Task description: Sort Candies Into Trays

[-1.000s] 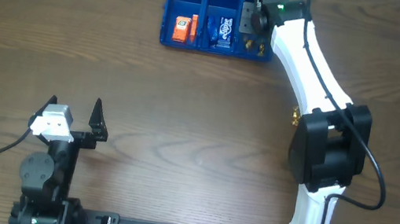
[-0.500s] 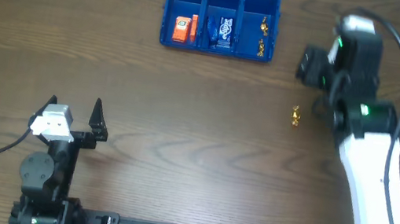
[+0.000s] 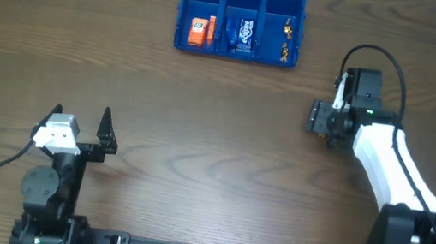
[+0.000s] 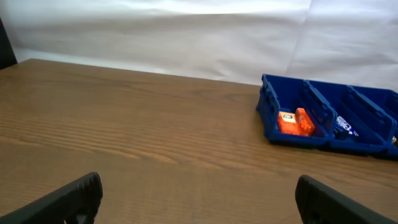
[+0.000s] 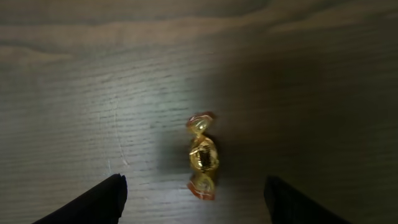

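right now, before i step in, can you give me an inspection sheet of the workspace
surface: wood-grain table
job's things: blue tray, three compartments: orange candies, blue candy, gold candies; one gold candy loose on the table
clutter: nothing seen
grippers: left gripper open, empty, near its base; right gripper open above the loose gold candy
cables: black cable on each arm
surroundings: white backdrop behind the table

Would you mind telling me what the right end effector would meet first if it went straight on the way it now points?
Most likely the gold-wrapped candy, which lies on the wooden table between the right end effector's open fingers; depth is unclear.
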Tool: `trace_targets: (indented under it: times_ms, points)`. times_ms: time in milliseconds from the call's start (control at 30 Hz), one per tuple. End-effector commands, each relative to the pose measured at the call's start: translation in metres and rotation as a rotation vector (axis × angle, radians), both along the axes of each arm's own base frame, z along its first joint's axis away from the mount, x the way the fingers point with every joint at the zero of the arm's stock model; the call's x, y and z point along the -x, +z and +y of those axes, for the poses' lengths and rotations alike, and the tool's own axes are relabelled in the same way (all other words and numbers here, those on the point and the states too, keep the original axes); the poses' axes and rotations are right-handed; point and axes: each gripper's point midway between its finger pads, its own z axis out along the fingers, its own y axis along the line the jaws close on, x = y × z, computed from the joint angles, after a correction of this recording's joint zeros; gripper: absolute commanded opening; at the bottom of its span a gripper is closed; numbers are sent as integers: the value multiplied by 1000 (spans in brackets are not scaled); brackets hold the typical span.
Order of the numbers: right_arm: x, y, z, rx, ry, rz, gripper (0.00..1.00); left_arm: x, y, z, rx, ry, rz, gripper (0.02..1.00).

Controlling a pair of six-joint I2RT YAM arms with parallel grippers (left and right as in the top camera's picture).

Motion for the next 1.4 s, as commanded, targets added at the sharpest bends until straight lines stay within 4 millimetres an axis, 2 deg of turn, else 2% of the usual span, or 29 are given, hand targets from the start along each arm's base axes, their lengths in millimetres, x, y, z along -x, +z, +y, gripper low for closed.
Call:
trace_targets:
  times_ms: [33, 300, 933, 1033, 1400]
  points:
    - [-1, -21, 10, 13, 65, 42, 735, 1, -16, -2, -11, -14, 50, 998]
    - [0, -40, 0, 70, 45, 85, 720, 1, -16, -2, -11, -14, 50, 998]
    - [-1, -48, -6, 83, 23, 94, 625, 1, -16, -2, -11, -14, 50, 998]
    - [0, -53, -6, 84, 24, 107, 562, 1, -16, -2, -11, -14, 50, 998]
    - [-2, -53, -6, 77, 10, 101, 303, 1, -16, -2, -11, -14, 50, 998]
